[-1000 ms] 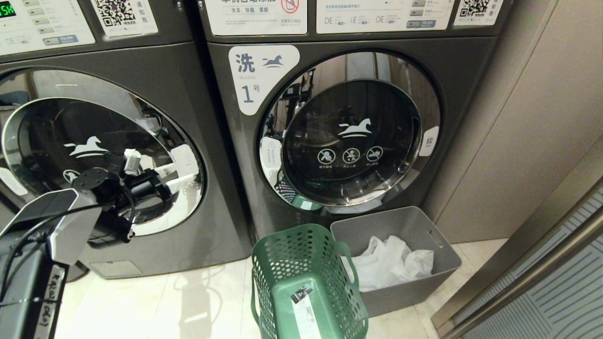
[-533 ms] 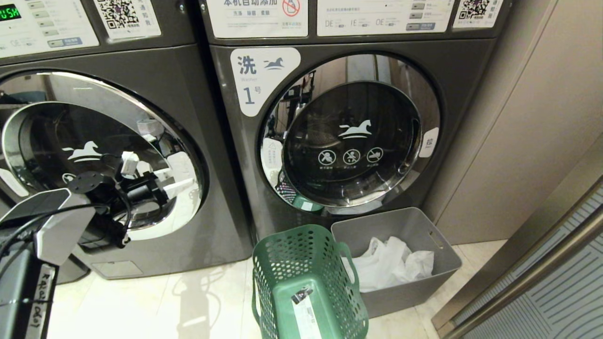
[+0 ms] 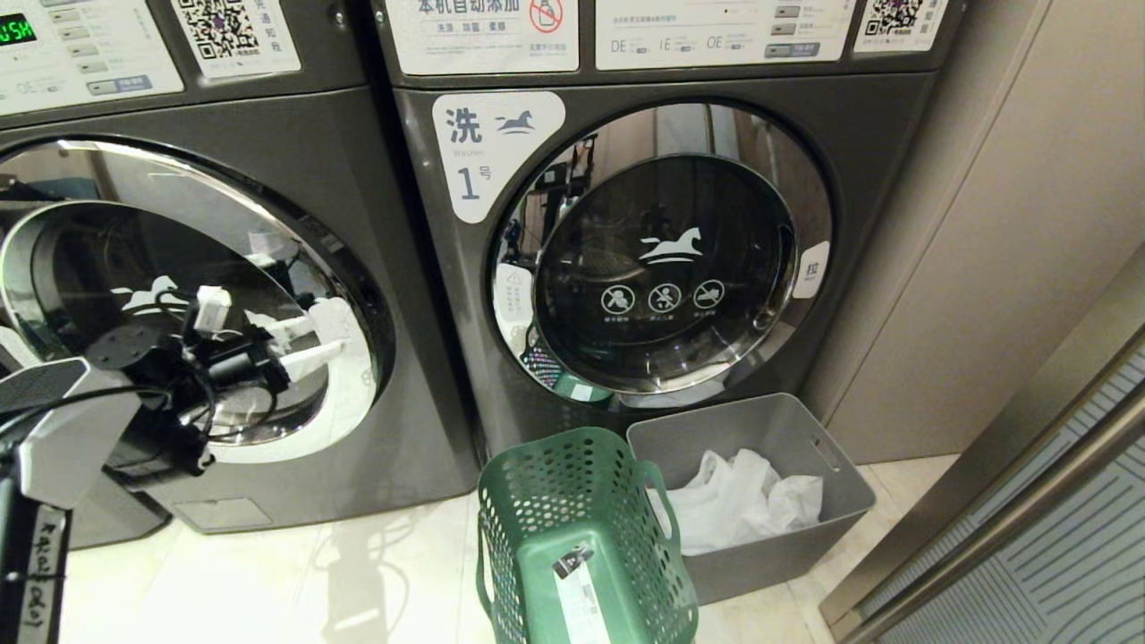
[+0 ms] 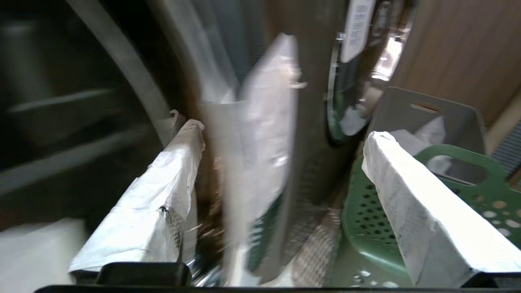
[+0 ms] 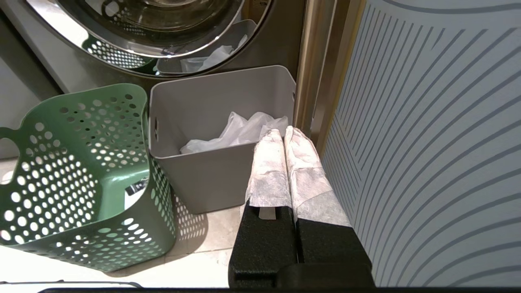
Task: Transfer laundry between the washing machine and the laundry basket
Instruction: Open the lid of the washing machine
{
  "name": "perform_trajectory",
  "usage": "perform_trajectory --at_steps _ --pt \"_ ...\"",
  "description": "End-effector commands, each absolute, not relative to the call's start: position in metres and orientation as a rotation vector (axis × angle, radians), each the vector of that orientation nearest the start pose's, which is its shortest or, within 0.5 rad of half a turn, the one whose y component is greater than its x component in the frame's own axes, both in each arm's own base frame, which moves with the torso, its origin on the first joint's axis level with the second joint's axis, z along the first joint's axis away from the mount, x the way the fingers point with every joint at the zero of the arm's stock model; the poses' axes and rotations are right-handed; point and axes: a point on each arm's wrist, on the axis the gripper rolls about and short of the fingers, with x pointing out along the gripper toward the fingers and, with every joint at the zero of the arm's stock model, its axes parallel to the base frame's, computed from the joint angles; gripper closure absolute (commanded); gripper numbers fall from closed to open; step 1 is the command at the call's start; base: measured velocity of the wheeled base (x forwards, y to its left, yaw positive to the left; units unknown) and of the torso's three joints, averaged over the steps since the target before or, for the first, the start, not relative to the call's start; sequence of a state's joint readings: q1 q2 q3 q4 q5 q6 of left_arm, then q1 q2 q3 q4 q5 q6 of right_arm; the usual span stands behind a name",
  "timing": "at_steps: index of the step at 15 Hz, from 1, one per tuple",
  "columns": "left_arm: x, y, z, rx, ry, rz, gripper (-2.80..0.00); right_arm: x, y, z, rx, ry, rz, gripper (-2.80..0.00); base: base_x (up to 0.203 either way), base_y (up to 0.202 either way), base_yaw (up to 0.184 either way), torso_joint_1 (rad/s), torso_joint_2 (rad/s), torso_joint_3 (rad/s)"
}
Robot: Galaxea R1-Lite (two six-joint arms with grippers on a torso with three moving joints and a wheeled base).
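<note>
The washing machine [image 3: 358,179] is the dark grey front-loader on the left; its chrome-rimmed glass door [image 3: 179,295] faces me. My left gripper [image 3: 313,344] hangs open just in front of that door's right side, holding nothing. In the left wrist view its white-wrapped fingers [image 4: 163,195] stand wide apart around the blurred door rim. The green laundry basket [image 3: 581,501] stands on the floor to the right and holds only a label strip. No laundry is in view. My right gripper [image 5: 285,132] is shut and empty, parked low beside the grey bin.
A second machine marked "1" [image 3: 662,268] stands on the right with its door closed. A grey bin [image 3: 805,447] with a white plastic bag in it sits beside the basket. A beige wall and a striped panel [image 5: 427,122] close off the right side.
My left gripper has moved leftward across the front of the left machine's door and stays open. The right arm has not moved.
</note>
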State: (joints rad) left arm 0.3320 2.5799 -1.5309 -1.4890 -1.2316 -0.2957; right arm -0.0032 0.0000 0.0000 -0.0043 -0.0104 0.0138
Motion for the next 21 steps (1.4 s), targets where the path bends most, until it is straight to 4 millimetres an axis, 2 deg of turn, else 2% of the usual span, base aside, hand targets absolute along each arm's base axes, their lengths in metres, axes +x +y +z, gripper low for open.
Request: perform_trajectory --at_steps 1,4,6,7,9,11,12,14,15,16,17,18,19,20,21 --pt "0.459 0.160 0.084 0.052 -0.187 -0.873 -2.80 -0.023 0.000 0.076 0.014 -0.005 -0.014 0.00 0.000 0.000 0.000 0.000 0.00 0.000" --pt "0.447 0.179 0.082 0.073 -0.182 -0.865 -2.80 -0.023 0.000 0.076 0.014 -0.005 -0.014 0.00 0.000 0.000 0.000 0.000 0.00 0.000" --pt "0.431 0.182 0.092 0.060 -0.157 -0.866 -2.80 -0.023 0.000 0.076 0.014 -0.005 -0.014 0.00 0.000 0.000 0.000 0.000 0.00 0.000" --pt "0.419 0.183 0.104 0.057 -0.153 -0.856 -2.80 -0.023 0.000 0.076 0.014 -0.005 -0.014 0.00 0.000 0.000 0.000 0.000 0.00 0.000" --pt "0.379 0.186 0.151 0.079 -0.169 -0.807 -2.80 -0.023 0.000 0.076 0.014 -0.005 -0.014 0.00 0.000 0.000 0.000 0.000 0.00 0.000" --pt "0.317 0.194 0.201 0.116 -0.195 -0.701 -2.80 -0.023 0.000 0.076 0.014 -0.005 -0.014 0.00 0.000 0.000 0.000 0.000 0.00 0.000" --pt "0.274 0.202 0.227 0.142 -0.210 -0.606 -2.80 -0.023 0.000 0.076 0.014 -0.005 -0.014 0.00 0.000 0.000 0.000 0.000 0.00 0.000" --pt "0.177 0.233 0.257 0.168 -0.210 -0.305 -2.80 -0.023 0.000 0.076 0.014 -0.005 -0.014 0.00 0.000 0.000 0.000 0.000 0.00 0.000" --pt "0.121 0.242 0.271 0.175 -0.207 -0.115 -2.80 -0.023 0.000 0.076 0.014 -0.005 -0.014 0.00 0.000 0.000 0.000 0.000 0.00 0.000" --pt "0.067 0.238 0.287 0.167 -0.215 0.078 -2.80 -0.023 0.000 0.076 0.014 -0.005 -0.014 0.00 0.000 0.000 0.000 0.000 0.00 0.000" --pt "0.027 0.218 0.308 0.142 -0.253 0.244 -2.80 -0.023 0.000 0.076 0.014 -0.003 -0.014 0.00 0.000 0.000 0.000 0.000 0.00 0.000" --pt "0.001 0.185 0.334 0.122 -0.344 0.387 -2.80 -0.023 0.000 0.076 0.014 -0.004 -0.012 0.00 0.000 0.000 0.000 0.000 0.00 0.000" --pt "-0.011 0.154 0.357 0.116 -0.477 0.488 -2.80 -0.023 0.000 0.076 0.014 -0.005 -0.012 0.00 0.000 0.000 0.000 0.000 0.00 0.000" --pt "-0.014 0.131 0.373 0.126 -0.575 0.521 -2.80 -0.023 0.000 0.076 0.014 -0.005 -0.012 0.00 0.000 0.000 0.000 0.000 0.00 0.000" --pt "-0.013 0.118 0.383 0.148 -0.618 0.516 -2.80 -0.023 0.000 0.076 0.014 -0.005 -0.012 0.00 0.000 0.000 0.000 0.000 0.00 0.000"
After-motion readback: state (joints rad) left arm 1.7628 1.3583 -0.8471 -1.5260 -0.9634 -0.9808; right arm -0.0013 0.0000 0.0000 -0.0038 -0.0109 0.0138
